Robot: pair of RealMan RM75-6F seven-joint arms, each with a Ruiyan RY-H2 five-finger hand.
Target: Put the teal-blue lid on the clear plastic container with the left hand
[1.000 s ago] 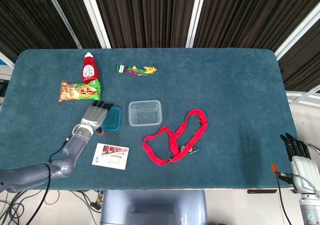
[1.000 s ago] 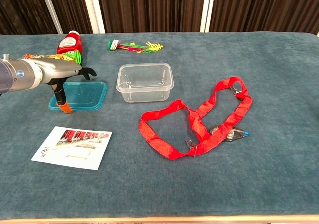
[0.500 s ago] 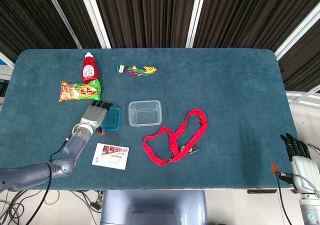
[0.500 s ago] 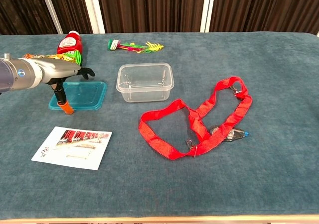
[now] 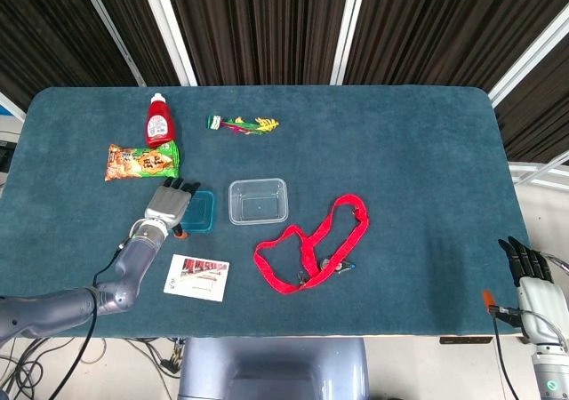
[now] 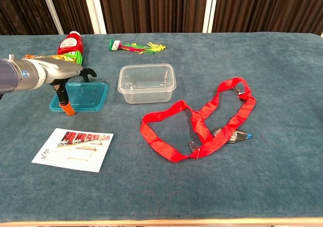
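The left hand (image 5: 167, 206) is held over the flat teal-blue plastic lid (image 6: 82, 96) — fingers (image 6: 86, 73) spread, nothing gripped — beside the clear rectangular plastic container (image 5: 258, 200).

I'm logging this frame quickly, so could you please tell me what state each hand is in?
Left hand: open, fingers spread over the teal-blue lid, holding nothing.
Right hand: open, fingers extended, holding nothing.

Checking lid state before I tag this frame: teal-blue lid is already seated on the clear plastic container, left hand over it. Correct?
Not seated. The chest view shows the teal-blue lid lying flat on the table, left of the clear plastic container and apart from it; the container is open and empty. The left hand is over the lid.
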